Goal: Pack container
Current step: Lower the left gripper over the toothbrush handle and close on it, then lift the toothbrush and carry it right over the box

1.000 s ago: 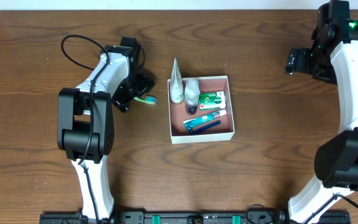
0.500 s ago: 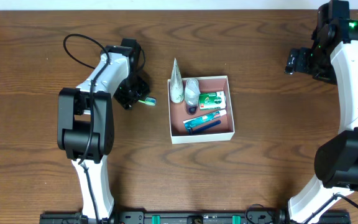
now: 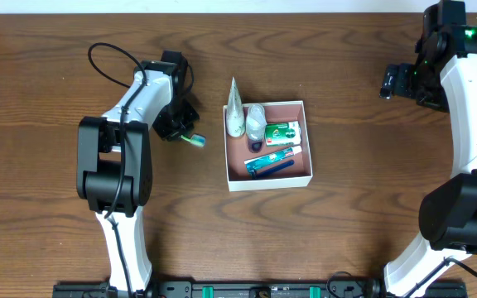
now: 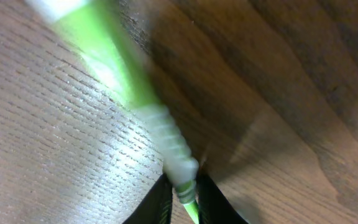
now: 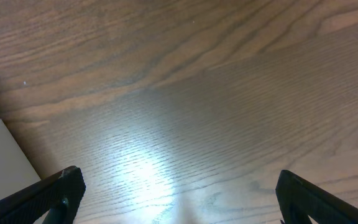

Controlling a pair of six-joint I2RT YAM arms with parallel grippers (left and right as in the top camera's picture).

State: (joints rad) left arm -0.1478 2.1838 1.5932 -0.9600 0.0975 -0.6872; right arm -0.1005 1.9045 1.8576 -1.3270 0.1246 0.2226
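On the dark wooden desk (image 3: 346, 232), seen from overhead, the left arm (image 3: 139, 95) is stretched from the six o'clock edge toward twelve o'clock. The left tool (image 3: 179, 127) is lowered to the desk and clenched on a green toothbrush (image 3: 194, 139), whose free end juts toward four o'clock from the tool. In the left wrist view two dark fingers (image 4: 160, 202) are seen pressed against either side of the slim green and white handle, which runs toward eleven o'clock across the wood grain, much of it blurred. The toothbrush is found at nine o'clock of the container (image 3: 270, 181), near it but apart from it. The container, a square white-walled box with a pinkish-brown floor, is set near the middle of the desk. Inside it a green box (image 3: 282, 131) is laid near the centre, a blue-ended tube (image 3: 272, 162) toward six o'clock, and a small clear bottle (image 3: 256, 118) toward eleven o'clock. A clear cone-shaped packet (image 3: 235, 112) is leaned over the container's ten o'clock corner, its tip reaching past the wall toward twelve o'clock. Well apart, at two o'clock of the container, the right tool (image 3: 392, 83) is held over the wood; in the right wrist view its fingers (image 5: 61, 190) are shown spread wide, released, with only wood grain between them.
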